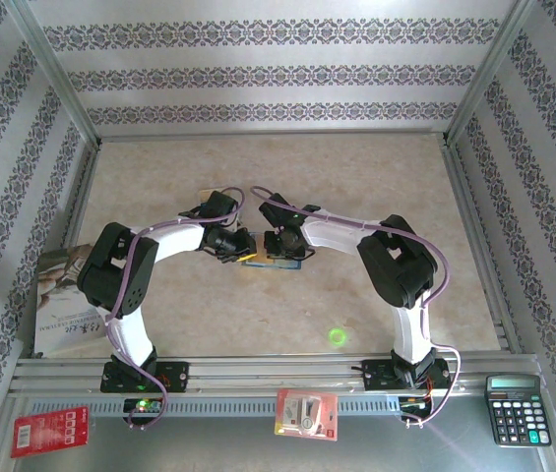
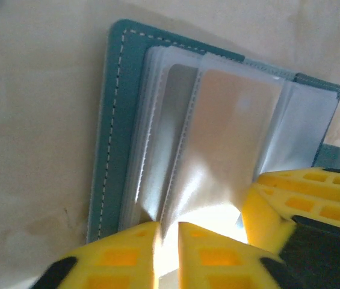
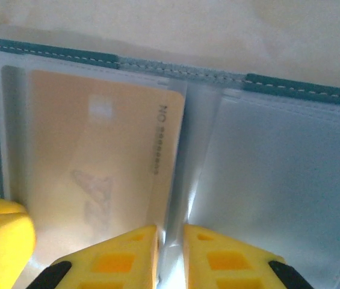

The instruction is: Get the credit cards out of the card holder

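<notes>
"Card holder (image 2: 114, 120) contents?"
"A tan credit card (image 3: 97, 150) tucked in a clear sleeve (image 3: 14, 150); holder lies open, teal with white stitching, at the middle of the table (image 1: 258, 177)."
"Grippers?"
"Left gripper (image 2: 168, 233) and right gripper (image 3: 171, 233) each slightly open at the clear sleeves."
"Room?"
"Beige mottled surface, walls (image 1: 278, 74) of striped floral paper."

Top view: bright, even, slightly washed-out; faint soft shadows on surface (image 1: 287, 177); green light spot (image 1: 337, 336) near front.
Wrist views: warm cast, soft focus, bottom foreground blurred; strong glare on clear sleeves (image 2: 209, 198) of card holder (image 2: 115, 120), light seemingly from camera side.
</notes>
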Controlling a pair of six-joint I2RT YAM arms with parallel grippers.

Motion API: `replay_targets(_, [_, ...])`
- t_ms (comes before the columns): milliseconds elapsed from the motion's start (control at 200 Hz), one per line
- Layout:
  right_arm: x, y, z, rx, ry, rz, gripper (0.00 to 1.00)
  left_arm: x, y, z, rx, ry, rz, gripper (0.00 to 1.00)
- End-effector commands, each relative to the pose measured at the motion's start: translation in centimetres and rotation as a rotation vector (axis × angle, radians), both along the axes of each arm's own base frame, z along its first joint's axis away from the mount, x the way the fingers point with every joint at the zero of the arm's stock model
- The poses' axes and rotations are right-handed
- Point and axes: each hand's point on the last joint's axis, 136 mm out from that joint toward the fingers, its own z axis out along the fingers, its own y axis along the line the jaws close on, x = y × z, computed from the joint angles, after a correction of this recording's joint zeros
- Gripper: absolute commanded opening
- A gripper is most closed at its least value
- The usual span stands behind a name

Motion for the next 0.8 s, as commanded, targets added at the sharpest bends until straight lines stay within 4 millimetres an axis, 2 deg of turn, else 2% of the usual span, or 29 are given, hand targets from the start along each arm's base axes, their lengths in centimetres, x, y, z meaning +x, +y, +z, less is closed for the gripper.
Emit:
replay_targets(0, [-0.7,-1.7,-2.1,-0.074,0.057,-0.032,0.18,0.5,0.7,1.7,0.029,-0.051,0.033,0.24])
replay_targets(100, [-0.8,-1.8,-2.3,-0.074,0.060,-0.032,0.16,0.7,1.2,1.6,0.036,-0.055,0.048,0.26])
replay_targets(315, [-0.7,-1.6,-2.4,-0.065,0.063,-0.027,0.16,0.2,-0.3,1.2,-0.027,-0.016,0.005,0.26])
replay_targets(460, [-0.8,-1.5,-2.6,-0.058,0.066,-0.026,0.16,-0.1,-0.2,0.8,-0.016,-0.002,-0.003,0.24])
replay_targets(794, [-0.7,-1.3,-2.3,-0.041,0.063,-0.024,0.16,-0.1,-1.6,0.6,-0.071,0.013,-0.043,0.22])
